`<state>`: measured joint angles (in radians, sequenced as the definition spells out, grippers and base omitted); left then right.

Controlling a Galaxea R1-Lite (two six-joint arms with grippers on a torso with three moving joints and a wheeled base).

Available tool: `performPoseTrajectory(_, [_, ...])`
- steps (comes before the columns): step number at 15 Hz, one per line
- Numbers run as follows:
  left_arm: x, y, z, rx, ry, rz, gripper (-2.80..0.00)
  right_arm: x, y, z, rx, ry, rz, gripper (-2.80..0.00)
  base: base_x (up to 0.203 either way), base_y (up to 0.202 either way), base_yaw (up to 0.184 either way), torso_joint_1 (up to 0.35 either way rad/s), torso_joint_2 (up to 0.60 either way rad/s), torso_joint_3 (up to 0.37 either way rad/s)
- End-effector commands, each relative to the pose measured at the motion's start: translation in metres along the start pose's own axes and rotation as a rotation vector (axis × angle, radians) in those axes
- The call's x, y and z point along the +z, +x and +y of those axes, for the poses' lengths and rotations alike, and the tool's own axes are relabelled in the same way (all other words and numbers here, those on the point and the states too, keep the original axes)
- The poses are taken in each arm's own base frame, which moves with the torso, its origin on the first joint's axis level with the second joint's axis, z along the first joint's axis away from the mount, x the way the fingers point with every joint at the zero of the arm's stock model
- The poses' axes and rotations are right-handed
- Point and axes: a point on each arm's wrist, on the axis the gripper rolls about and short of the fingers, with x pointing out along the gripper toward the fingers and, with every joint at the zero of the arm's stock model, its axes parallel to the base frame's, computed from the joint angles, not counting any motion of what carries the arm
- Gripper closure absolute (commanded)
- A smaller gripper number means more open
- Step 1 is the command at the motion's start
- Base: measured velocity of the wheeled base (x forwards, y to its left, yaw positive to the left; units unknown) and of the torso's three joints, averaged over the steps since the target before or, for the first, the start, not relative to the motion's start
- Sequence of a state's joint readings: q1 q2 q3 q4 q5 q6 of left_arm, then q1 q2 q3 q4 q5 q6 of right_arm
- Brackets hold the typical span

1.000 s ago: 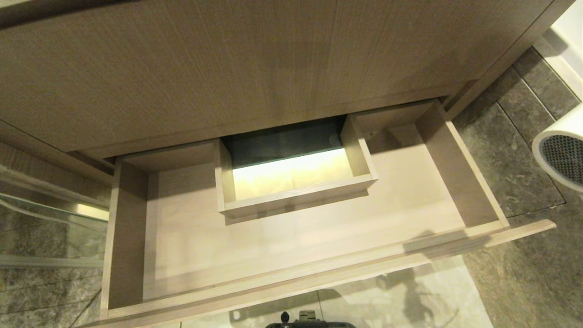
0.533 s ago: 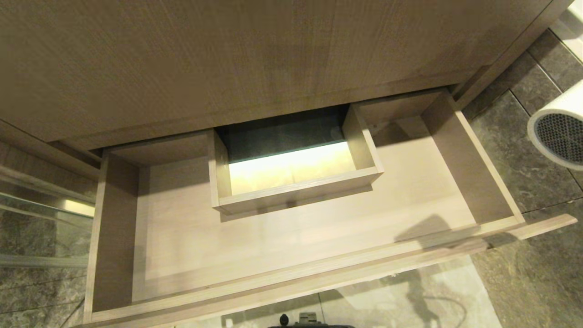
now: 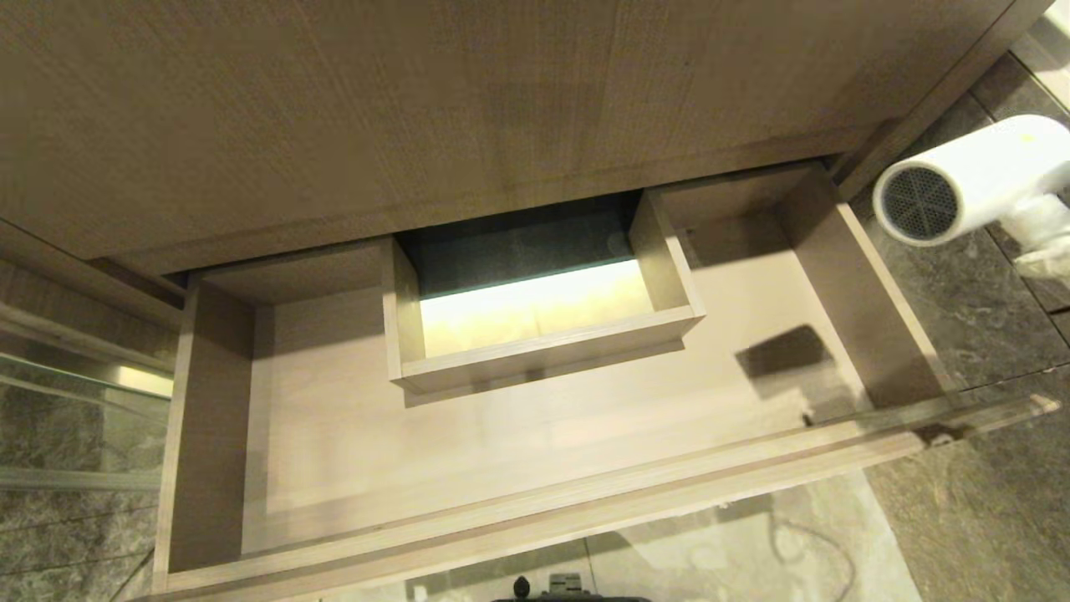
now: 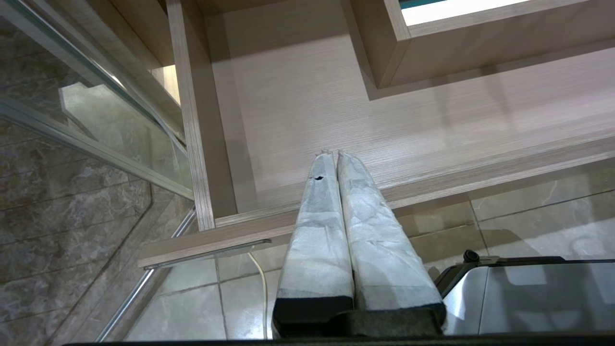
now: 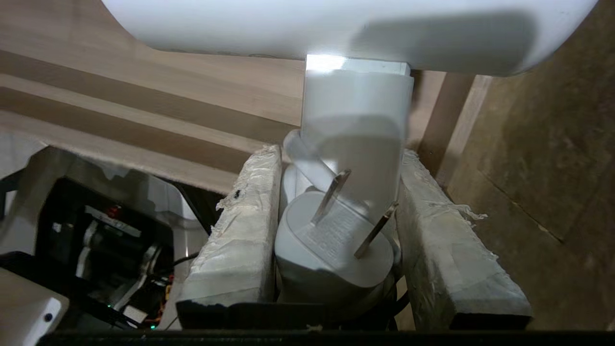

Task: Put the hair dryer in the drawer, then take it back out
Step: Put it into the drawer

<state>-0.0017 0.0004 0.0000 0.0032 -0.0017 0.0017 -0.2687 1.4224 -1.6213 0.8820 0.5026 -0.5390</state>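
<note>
Right gripper [image 5: 336,158] clamping hair dryer [image 3: 970,180] (handle), beside open drawer [image 3: 535,493], left gripper [image 4: 334,154] closed

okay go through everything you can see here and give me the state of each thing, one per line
drawer: pulled open, nothing inside.
hair dryer: held in the air beyond the drawer's right side.
right gripper: shut on the hair dryer's handle, plug between its fingers.
left gripper: shut, empty, over the drawer's front edge.

In my head view the small white hair dryer [image 3: 970,188] runs off the right edge, its handle cut short; my right wrist view crops its barrel, and my padded fingers [image 5: 240,230] hide its cord
</note>
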Motion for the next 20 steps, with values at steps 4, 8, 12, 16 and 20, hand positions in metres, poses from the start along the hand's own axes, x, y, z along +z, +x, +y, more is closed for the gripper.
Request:
performPoseTrajectory(4, [0.000,0.000,0.000,0.000,0.000,-0.001,0.00,0.004,0.139,-0.068,0.146,0.105,0.176,0.00,0.000,0.000,0.000,0.000,0.00,0.000])
performPoseTrajectory(8, [0.000,0.000,0.000,0.000,0.000,0.001,0.00,-0.003,0.211,-0.067,0.089,0.122,0.279,0.00,0.000,0.000,0.000,0.000,0.00,0.000])
performPoseTrajectory(12, [0.000,0.000,0.000,0.000,0.001,0.000,0.00,-0.003,0.290,-0.060,-0.092,0.101,0.239,0.00,0.000,0.000,0.000,0.000,0.00,0.000])
performPoseTrajectory(16, [0.000,0.000,0.000,0.000,0.000,0.001,0.00,-0.006,0.332,-0.057,-0.130,0.062,0.139,0.00,0.000,0.000,0.000,0.000,0.00,0.000])
performPoseTrajectory(20, [0.000,0.000,0.000,0.000,0.000,0.000,0.00,-0.002,0.336,-0.053,-0.179,0.042,0.101,-2.80,0.000,0.000,0.000,0.000,0.00,0.000])
